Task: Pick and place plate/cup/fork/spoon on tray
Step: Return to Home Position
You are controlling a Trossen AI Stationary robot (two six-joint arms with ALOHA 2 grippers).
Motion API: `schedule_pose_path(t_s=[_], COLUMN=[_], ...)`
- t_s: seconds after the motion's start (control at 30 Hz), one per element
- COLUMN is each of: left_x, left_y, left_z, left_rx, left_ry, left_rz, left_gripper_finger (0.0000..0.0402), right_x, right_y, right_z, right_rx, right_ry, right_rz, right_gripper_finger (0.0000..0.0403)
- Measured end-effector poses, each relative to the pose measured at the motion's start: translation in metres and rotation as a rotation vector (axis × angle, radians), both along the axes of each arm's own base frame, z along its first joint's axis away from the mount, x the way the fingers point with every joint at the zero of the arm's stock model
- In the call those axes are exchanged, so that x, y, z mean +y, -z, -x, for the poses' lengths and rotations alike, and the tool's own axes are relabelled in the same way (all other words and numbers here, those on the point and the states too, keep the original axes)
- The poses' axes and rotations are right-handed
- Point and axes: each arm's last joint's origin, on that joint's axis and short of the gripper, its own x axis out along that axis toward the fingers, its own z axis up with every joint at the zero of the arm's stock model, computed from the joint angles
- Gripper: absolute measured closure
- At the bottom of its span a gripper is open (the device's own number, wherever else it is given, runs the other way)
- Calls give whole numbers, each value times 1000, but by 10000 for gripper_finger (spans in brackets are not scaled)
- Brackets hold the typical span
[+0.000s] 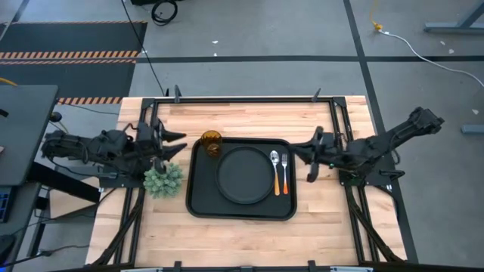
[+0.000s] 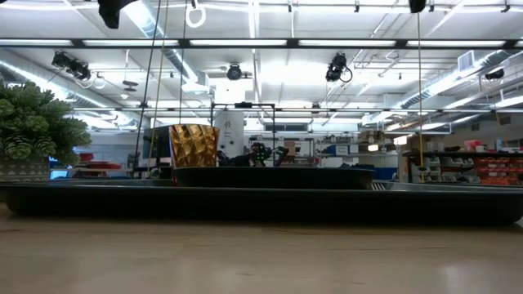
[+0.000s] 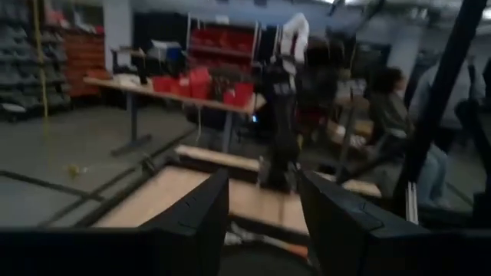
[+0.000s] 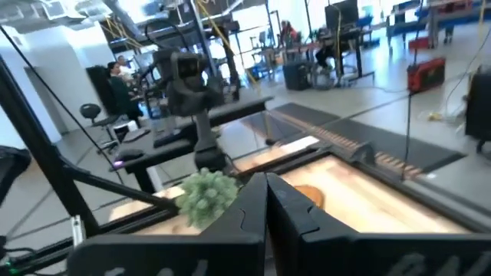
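Note:
The black tray (image 1: 198, 198) lies mid-table. The round black plate (image 1: 243, 175) rests flat on it. Right of the plate, the silver spoon (image 1: 275, 161) and the orange-handled fork (image 1: 283, 175) lie side by side on the tray floor. The amber cup (image 1: 211, 143) stands upright at the tray's far left corner and also shows in the low view (image 2: 194, 145). My left gripper (image 1: 179, 145) hovers left of the cup, open and with nothing between its fingers (image 3: 265, 222). My right gripper (image 1: 299, 149) hovers above the tray's right edge, shut on nothing (image 4: 267, 201).
A green leafy clump (image 1: 162, 180) sits on the wood just left of the tray, below my left gripper. Bare tabletop (image 1: 249, 242) lies between the tray and the near edge. Black frame rails (image 1: 340, 121) run along the table's sides.

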Motion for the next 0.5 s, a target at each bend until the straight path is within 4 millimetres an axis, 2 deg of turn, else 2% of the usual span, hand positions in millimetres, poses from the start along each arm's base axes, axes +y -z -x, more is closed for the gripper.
schedule_pose_path(t_s=[0.07,0.17,0.5], left_x=[-3,-6,-11], left_y=[3,3,3], left_z=[0,0,2], left_rx=[26,27,35], left_ry=[20,48,32], left_rz=[11,11,-15], left_gripper_finger=[235,235,235], right_x=[-4,-9,-19], right_y=[-1,9,66], right_z=[10,21,37], right_rx=[18,41,57], right_ry=[3,5,21], right_rz=[20,13,-79], right_gripper_finger=[393,393,393])
